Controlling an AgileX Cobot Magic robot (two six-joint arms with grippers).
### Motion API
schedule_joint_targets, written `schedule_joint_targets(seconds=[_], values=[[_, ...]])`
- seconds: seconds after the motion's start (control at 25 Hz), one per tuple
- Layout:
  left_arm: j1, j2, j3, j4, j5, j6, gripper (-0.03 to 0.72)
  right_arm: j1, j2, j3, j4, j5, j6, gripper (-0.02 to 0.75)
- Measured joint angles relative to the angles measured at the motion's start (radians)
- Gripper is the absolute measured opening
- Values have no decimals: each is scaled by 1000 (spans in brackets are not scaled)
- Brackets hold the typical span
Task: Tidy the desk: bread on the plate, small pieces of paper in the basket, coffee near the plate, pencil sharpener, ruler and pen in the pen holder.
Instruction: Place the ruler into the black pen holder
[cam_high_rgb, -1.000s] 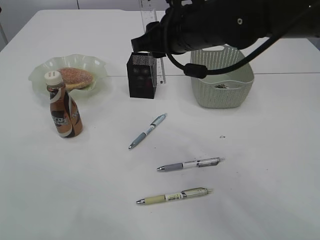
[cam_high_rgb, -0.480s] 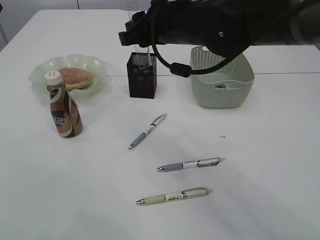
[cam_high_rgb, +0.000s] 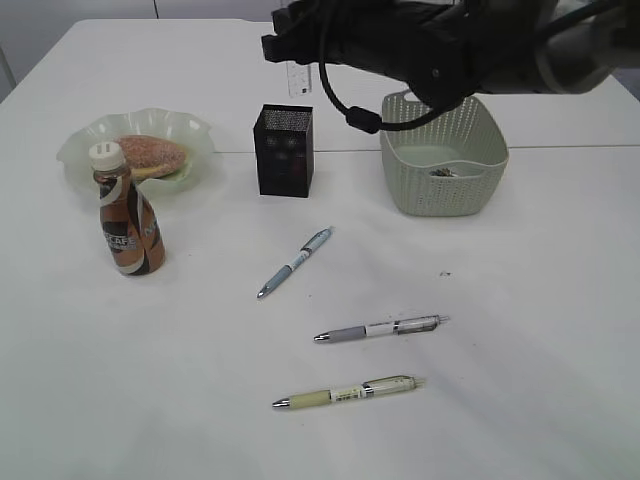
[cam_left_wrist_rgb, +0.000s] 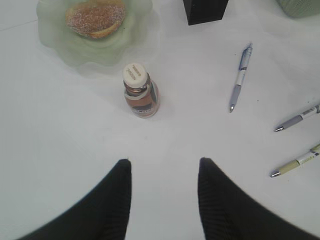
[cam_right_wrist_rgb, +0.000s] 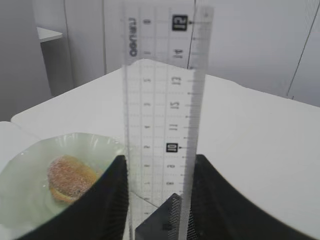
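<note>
I'm idling my left gripper (cam_left_wrist_rgb: 162, 200), jaws parted and empty, above the brown-swirl coffee bottle (cam_high_rgb: 127, 222). My right gripper (cam_right_wrist_rgb: 160, 197) is clamping the clear plastic ruler (cam_right_wrist_rgb: 162, 107) upright over the black mesh pen holder (cam_high_rgb: 283, 150); I'm centring it before lowering. Since a second ago, it has risen clear of the holder's right side.

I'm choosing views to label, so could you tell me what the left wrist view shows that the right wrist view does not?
Only the left wrist view shows the coffee, three pens on the desk, and the open left gripper hovering empty. Only the right wrist view shows the ruler held upright in the right gripper, above the holder's mesh. Both show the bread on the plate and part of the pen holder.
</note>
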Motion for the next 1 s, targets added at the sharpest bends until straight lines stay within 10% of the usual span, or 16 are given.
schedule_joint_targets(seconds=[1.0], values=[[0, 2, 0, 8, 0, 0, 312, -34, 301, -332, 14, -1, 0, 274]])
